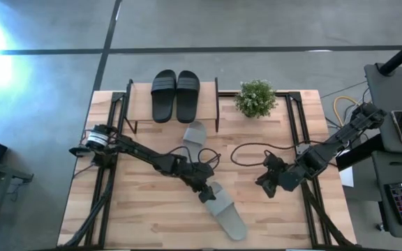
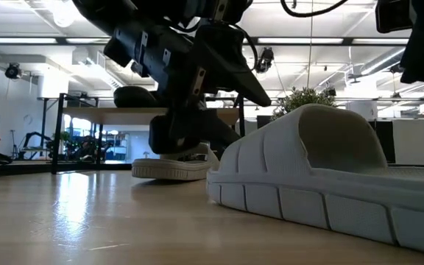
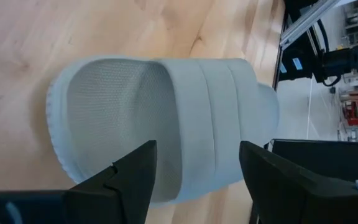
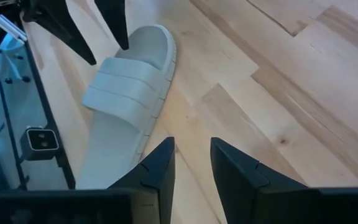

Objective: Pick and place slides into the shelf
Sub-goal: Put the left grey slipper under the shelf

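From above, the left gripper (image 1: 206, 192) hovered at the toe end of a grey slide (image 1: 227, 211) lying near the table's front edge; the black pair (image 1: 175, 95) sat on the shelf (image 1: 217, 104), the second grey slide (image 1: 195, 132) just before it. Its wrist view showed jaws spread over the strap. The right gripper (image 4: 191, 155), nearly closed, held nothing, well apart.

Grey slide (image 3: 160, 118): matt moulded foam or rubber, footbed finely pebbled, strap smooth with ribbed bands, sidewall grooved. Table (image 1: 145, 216): pale wood planks, visible grain, slight sheen in low view. Left gripper (image 3: 194, 180) fingers (image 3: 126, 177): matt black plastic. Black slides (image 1: 176, 94): matt, ridged straps. Shelf (image 1: 128, 104): thin black metal frame.
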Motion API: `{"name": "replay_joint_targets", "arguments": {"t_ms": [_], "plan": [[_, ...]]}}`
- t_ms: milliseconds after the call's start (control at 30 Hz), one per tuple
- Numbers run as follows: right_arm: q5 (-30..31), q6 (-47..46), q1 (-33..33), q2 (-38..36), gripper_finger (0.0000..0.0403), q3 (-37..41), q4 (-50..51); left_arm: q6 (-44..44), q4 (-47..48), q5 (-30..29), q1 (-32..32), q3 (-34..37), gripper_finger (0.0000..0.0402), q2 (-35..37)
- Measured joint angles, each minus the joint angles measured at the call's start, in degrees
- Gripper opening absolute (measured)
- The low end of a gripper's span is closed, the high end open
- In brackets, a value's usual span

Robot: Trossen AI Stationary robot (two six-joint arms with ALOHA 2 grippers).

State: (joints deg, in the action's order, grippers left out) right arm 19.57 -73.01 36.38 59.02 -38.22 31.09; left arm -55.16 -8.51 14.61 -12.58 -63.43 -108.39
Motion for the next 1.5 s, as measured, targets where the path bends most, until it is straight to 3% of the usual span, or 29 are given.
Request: {"name": "replay_joint_targets", "arguments": {"t_ms": [600, 1067, 1333, 1500], "plan": [[0.0, 0.99, -0.02, 0.39, 0.0091, 0.0, 0.04, 1.99, -0.02, 1.79, -1.21, -0.2, 0.0215, -0.23], [0.0, 1.06, -0.02, 0.39, 0.0091, 0.0, 0.04, 3.24, -0.51, -4.23, -1.31, 0.65, 0.0215, -0.25], [-0.02, 1.05, -0.02, 0.37, 0.0085, 0.02, 0.13, -1.4, -7.95, -4.07, -1.68, 0.45, 0.0215, -3.34], [-0.04, 1.05, -0.02, 0.31, 0.0084, 0.02, 0.02, -1.45, -7.44, -3.88, -1.73, 0.5, 0.0215, -3.75]]}}
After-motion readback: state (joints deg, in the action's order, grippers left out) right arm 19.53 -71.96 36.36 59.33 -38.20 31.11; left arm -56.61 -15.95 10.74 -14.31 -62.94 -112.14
